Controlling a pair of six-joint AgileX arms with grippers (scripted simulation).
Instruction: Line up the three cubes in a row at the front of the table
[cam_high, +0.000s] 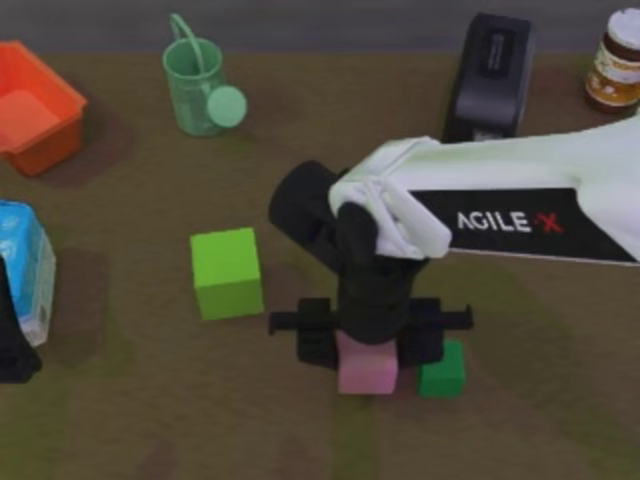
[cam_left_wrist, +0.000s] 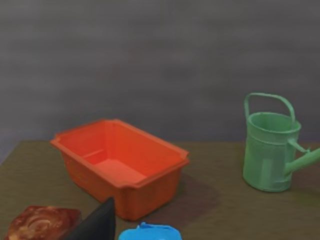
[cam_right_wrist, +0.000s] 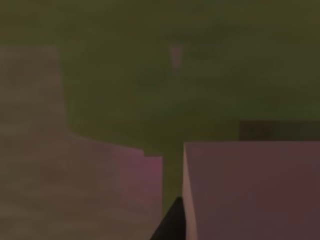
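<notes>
My right gripper hangs low over the front middle of the table. It is shut on the medium pink cube, with a black finger tight against each side. In the right wrist view the pink cube fills the lower part, and one finger touches its edge. The small dark green cube sits just right of the pink one, almost touching it. Farther left and a little back stands the large lime-green cube, alone. My left gripper stays parked at the left edge.
An orange bin and a blue-and-white pack stand at the left. A green watering can, a black device and a jar line the back. The left wrist view shows the bin and the can.
</notes>
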